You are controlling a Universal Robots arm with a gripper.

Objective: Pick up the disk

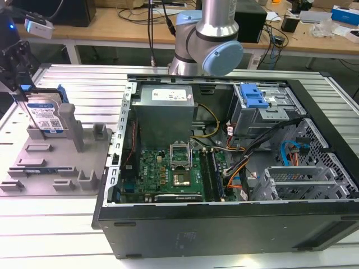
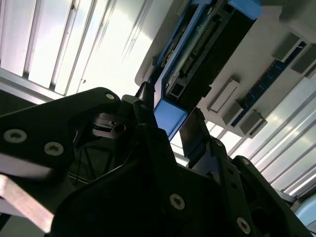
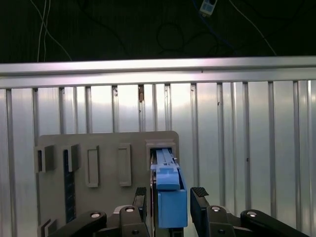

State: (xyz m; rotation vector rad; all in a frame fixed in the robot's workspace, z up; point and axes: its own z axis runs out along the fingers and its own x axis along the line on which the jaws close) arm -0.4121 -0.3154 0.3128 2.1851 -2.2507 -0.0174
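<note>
Disk (image 1: 45,117) is standing upright in the grey fixture (image 1: 61,168) at ten o'clock of the exterior view. End effector (image 3: 170,191) is straddling its blue rail, fingers (image 3: 200,197) mostly open; closing squarely and centred is looking advisable.

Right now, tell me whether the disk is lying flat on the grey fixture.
No: in the exterior view the disk stands upright on its edge in a slot of the grey fixture.
</note>
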